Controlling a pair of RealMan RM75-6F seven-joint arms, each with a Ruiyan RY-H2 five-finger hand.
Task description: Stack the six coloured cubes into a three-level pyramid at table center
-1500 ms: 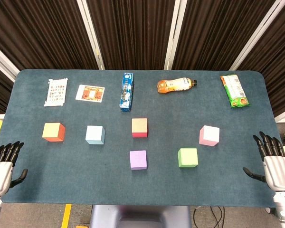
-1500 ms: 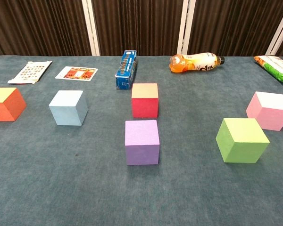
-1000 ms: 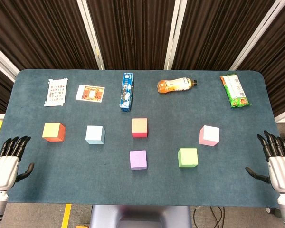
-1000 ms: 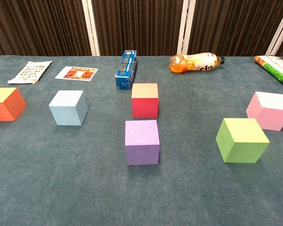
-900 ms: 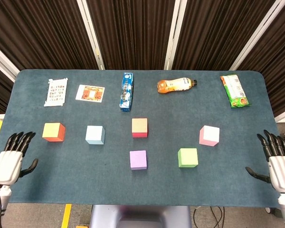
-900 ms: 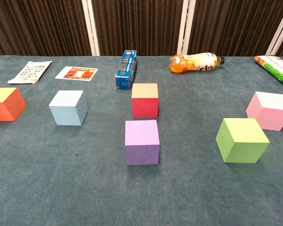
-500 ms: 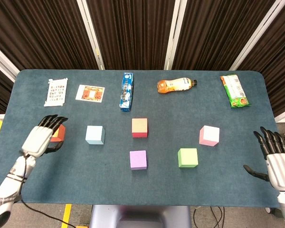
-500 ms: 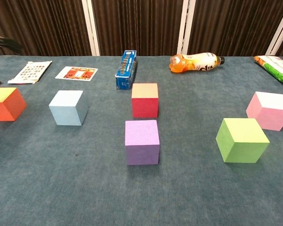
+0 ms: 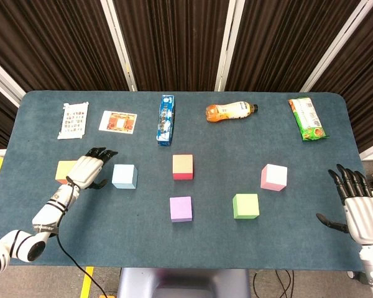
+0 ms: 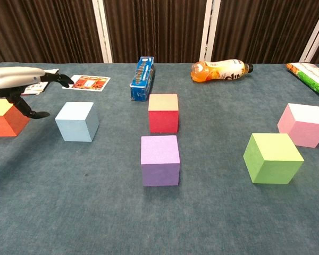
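Six cubes lie apart on the blue table: orange [image 9: 64, 171] [image 10: 4, 118], light blue [image 9: 124, 176] [image 10: 77, 121], red with a tan top [image 9: 183, 166] [image 10: 163, 113], purple [image 9: 181, 209] [image 10: 160, 160], green [image 9: 245, 206] [image 10: 272, 158] and pink [image 9: 273, 177] [image 10: 303, 125]. My left hand [image 9: 89, 168] [image 10: 22, 84] hovers open above the gap between the orange and light blue cubes, fingers spread toward the light blue one, holding nothing. My right hand [image 9: 357, 208] stays open at the table's right edge, well to the right of the pink cube.
Along the far side lie a white printed card [image 9: 73, 120], an orange-patterned card [image 9: 118, 121], a blue box [image 9: 166, 120], an orange drink bottle on its side [image 9: 230, 111] and a green snack packet [image 9: 308, 118]. Dark curtains hang behind the table.
My left hand has swung in from the table's left edge, passed over the orange cube and now reaches toward the light blue one. The right hand barely shifted. No cube has moved.
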